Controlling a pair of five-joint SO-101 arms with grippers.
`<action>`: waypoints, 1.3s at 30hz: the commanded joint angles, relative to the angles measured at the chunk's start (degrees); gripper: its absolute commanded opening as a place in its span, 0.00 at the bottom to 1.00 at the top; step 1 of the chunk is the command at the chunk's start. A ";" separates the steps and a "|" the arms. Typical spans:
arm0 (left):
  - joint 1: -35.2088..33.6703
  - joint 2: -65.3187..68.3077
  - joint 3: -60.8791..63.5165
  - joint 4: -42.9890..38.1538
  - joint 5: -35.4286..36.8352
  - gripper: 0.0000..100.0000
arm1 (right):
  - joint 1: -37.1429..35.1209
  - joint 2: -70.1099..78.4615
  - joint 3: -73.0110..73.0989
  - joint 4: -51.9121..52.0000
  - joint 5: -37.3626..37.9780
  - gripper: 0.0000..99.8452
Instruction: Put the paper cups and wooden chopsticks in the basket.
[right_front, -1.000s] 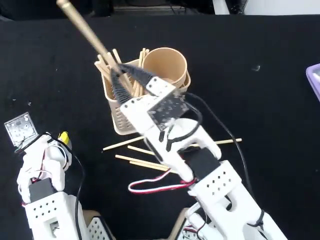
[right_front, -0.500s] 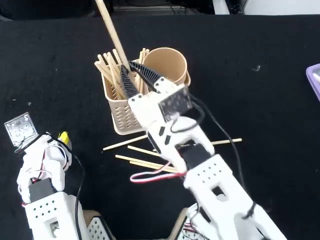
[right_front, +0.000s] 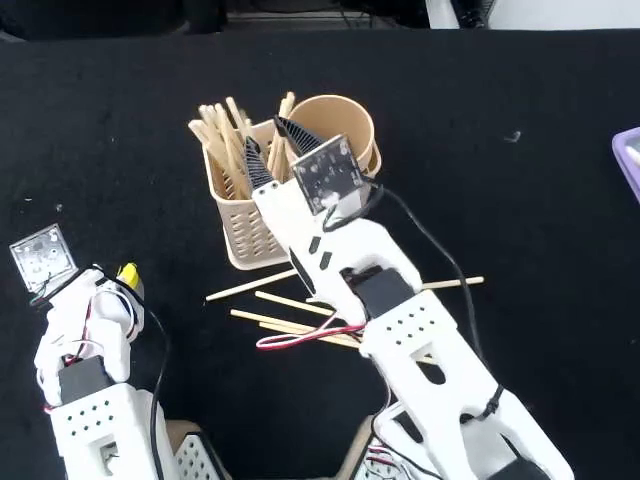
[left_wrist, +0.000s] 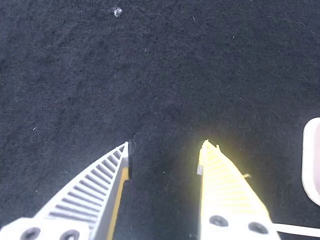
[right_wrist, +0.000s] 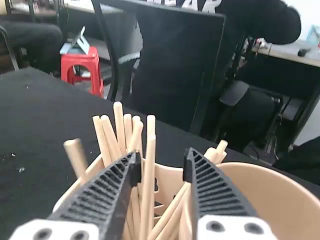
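You see the right hand (right_front: 263, 130) with its fingers apart above the basket (right_front: 240, 240), which holds upright chopsticks (right_front: 222, 135) and the paper cups (right_front: 335, 110). Beside the basket, loose chopsticks (right_front: 270, 322) lie on the surface (right_front: 520, 250). The left hand (left_wrist: 165, 147) is apart above the surface, empty.

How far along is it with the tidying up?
Done: the paper cups and a bundle of chopsticks stand in the basket. In hand: nothing; the right hand hangs open over the basket. Left: several loose chopsticks on the table.
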 joint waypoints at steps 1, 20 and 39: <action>0.40 -0.44 -2.15 -0.44 0.26 0.22 | -1.58 -5.41 -6.02 5.19 0.09 0.15; 0.40 -0.44 -1.98 -0.44 0.26 0.22 | 3.69 -30.99 14.64 63.03 28.75 0.18; 0.40 -0.44 -1.89 -0.53 0.26 0.22 | 10.29 -22.55 27.56 56.79 44.75 0.21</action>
